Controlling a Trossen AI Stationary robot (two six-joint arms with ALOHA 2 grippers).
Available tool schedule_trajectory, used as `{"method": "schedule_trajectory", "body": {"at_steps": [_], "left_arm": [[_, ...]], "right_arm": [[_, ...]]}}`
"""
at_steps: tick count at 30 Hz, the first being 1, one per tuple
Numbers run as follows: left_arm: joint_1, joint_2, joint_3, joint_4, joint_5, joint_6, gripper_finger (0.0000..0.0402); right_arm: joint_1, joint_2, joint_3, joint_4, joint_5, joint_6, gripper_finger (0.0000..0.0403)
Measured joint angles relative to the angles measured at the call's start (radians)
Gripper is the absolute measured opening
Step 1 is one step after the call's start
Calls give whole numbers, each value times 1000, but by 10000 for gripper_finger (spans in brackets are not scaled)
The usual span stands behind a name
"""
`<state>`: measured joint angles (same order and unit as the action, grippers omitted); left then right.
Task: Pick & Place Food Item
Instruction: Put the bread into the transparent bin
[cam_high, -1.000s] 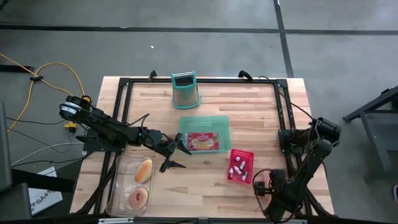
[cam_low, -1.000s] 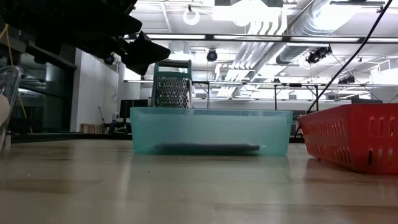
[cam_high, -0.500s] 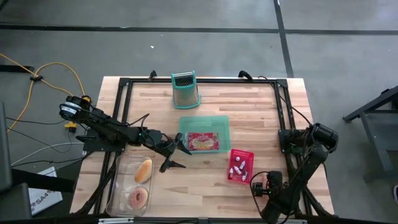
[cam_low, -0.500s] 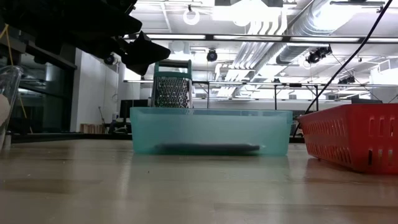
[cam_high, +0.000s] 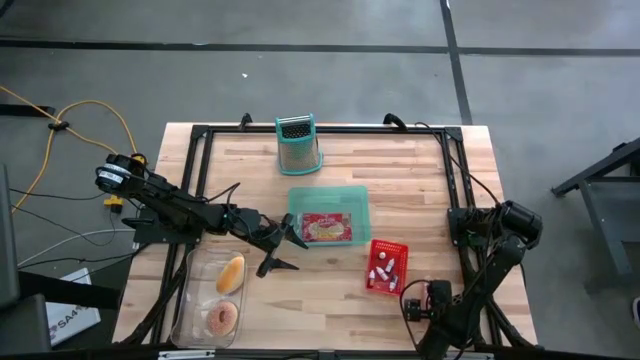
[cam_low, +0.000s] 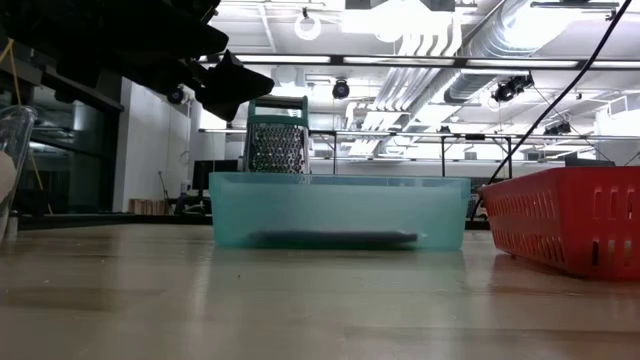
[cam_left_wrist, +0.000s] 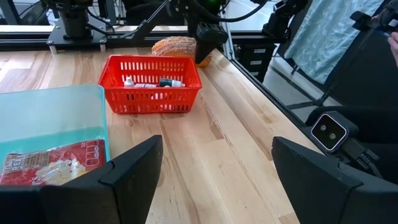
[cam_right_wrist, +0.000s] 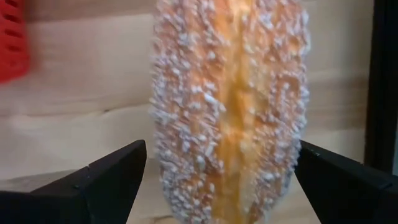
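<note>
Clear plastic forms the tray (cam_high: 192, 300) at the table's (cam_high: 330, 300) near left edge, and it holds two foods: one bun (cam_high: 230, 272) and one pink-iced doughnut (cam_high: 221, 318). Just to its right the left gripper (cam_high: 281, 248) hangs above the wood between the tray and the tub (cam_high: 328, 194), its fingers spread with nothing between them. One steel grater (cam_high: 298, 146) with teal trim stands upright toward the far edge. The single teal tub, mid-table, contains one red packet (cam_high: 326, 228). Next comes one red basket (cam_high: 386, 266) carrying a few small bottles, too small to count surely. At the near right corner the right gripper (cam_right_wrist: 221, 168) has its fingers wide apart on either side of one sugared pastry (cam_right_wrist: 230, 106), which lies on the wood beside the basket; whether the fingers touch it cannot be told.
</note>
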<state>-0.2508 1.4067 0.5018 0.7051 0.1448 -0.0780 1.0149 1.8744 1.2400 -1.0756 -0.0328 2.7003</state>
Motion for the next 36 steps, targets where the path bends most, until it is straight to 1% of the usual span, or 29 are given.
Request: {"method": "schedule_trajectory", "body": {"at_steps": [3, 11, 14, 22, 28, 36], "left_arm": [[0, 0, 0, 0, 0, 0, 294], [0, 0, 0, 0, 0, 0, 294], [0, 0, 0, 0, 0, 0, 294], [0, 0, 0, 0, 0, 0, 294], [0, 0, 0, 0, 0, 0, 294], [0, 0, 0, 0, 0, 0, 294]], "right_arm": [[0, 0, 0, 17, -18, 0, 382], [0, 0, 0, 22, -22, 0, 378], [0, 0, 0, 23, -22, 0, 363], [0, 0, 0, 34, -26, 0, 309], [0, 0, 0, 44, -51, 0, 283], [0, -1, 0, 44, -52, 0, 246]]}}
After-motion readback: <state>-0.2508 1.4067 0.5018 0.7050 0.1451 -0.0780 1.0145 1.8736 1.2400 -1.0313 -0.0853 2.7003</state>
